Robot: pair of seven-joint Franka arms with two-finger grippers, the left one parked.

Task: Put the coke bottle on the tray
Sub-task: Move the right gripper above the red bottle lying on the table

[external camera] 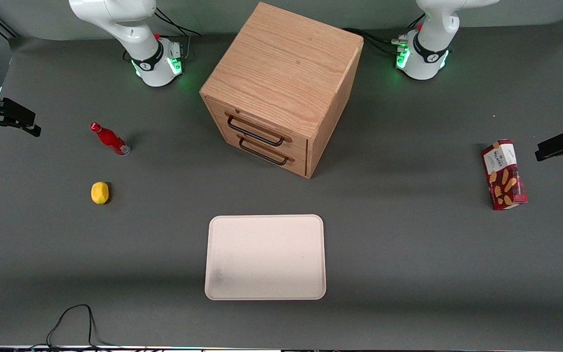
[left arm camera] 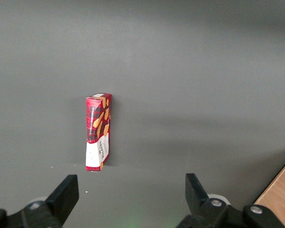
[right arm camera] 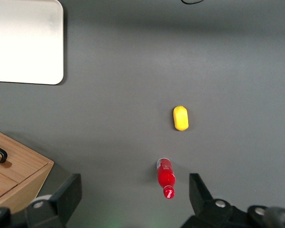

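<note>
Nearest the front camera lies the tray (external camera: 265, 256), flat, pale pinkish-cream, bare, with rounded corners and a low rim. Toward the working arm's end of the worktop (external camera: 408, 254) the coke bottle (external camera: 109, 139), slim, glossy red, red-capped, with a silvery base, seems to lie on its side, a lemon (external camera: 99, 192) nearer the camera. High above the bottle, the hand (right arm camera: 135, 199) hangs wide open, holding nothing. A wooden drawer cabinet (external camera: 281, 88) stands mid-worktop.
</note>
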